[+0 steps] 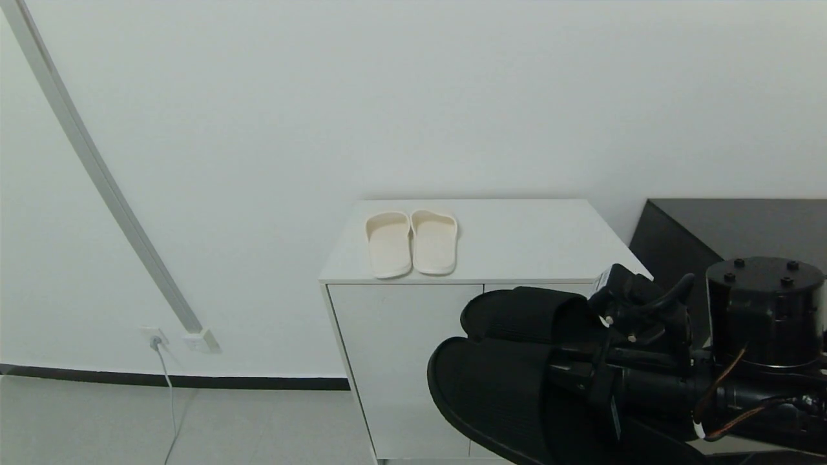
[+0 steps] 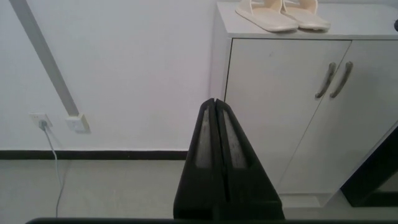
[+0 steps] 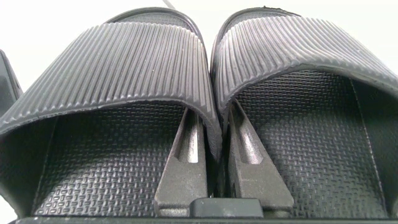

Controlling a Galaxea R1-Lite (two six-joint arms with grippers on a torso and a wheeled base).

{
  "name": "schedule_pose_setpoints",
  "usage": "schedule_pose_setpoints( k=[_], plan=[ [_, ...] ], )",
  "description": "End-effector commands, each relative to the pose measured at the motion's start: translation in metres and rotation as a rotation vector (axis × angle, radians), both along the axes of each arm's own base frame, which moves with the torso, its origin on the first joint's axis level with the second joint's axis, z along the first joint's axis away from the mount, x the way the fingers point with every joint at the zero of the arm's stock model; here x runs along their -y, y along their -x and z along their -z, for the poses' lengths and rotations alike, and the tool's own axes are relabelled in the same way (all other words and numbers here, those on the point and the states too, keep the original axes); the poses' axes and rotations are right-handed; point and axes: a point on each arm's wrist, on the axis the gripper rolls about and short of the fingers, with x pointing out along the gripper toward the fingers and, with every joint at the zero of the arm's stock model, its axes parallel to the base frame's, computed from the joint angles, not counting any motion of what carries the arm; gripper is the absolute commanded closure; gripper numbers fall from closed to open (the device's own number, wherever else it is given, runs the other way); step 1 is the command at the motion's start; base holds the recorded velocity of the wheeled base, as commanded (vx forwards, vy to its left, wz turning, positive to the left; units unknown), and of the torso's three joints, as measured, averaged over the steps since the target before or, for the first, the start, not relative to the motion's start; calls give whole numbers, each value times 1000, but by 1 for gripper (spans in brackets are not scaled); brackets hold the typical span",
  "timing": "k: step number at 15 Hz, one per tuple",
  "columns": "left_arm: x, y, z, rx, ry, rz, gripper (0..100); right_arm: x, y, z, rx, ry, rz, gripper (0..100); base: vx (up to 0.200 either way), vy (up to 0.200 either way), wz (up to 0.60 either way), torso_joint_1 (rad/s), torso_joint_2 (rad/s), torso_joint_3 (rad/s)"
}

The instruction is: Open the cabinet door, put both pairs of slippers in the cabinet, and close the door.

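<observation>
**A:** Starting from the left, the left gripper (image 2: 215, 109) is hanging low in front of the cabinet (image 1: 404, 361). Its fingers are pressed together and it is carrying nothing.

**B:** And the doors?

**A:** Both are sitting shut, so I'm taking the opening as the step in hand. The cream pair (image 1: 411, 243) is lying side by side on the top, toward the left front corner.

**B:** So the left arm is the one pulling?

**A:** That's my reading, since it is the free one. It should be spreading its fingers before it reaches the handles (image 2: 326, 79), the two upright bars flanking the middle seam. Then it should be closing around the left-hand bar, not poking at it.

**B:** And the pull itself?

**A:** It should be following the door's arc around the left hinge. A straight tug is likely to slip off the bar.

**B:** What is going on at the right?

**A:** The black pair (image 1: 510, 381) is hanging in front of the right door. The right gripper (image 3: 213, 134) has a finger inside each slipper and is pinching their inner walls together. I'd be holding that arm back so the swinging door isn't clipping the soles. I can't tell how near they are to the door.
</observation>
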Motion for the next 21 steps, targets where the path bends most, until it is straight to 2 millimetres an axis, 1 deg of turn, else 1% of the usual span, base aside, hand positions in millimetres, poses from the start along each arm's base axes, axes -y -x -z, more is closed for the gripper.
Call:
schedule_pose_setpoints(
  k=[1,12,21],
  plan=[
    [0,0,0,0,-1,-1,0,0,0,0,0,1,0,100,0,0,0,-183,417,237],
    [0,0,0,0,8,-4,0,-1,0,3,-7,10,-6,100,0,0,0,-216,536,317],
    [0,0,0,0,5,-3,0,0,2,6,-9,20,-8,100,0,0,0,-159,488,327]
  ],
)
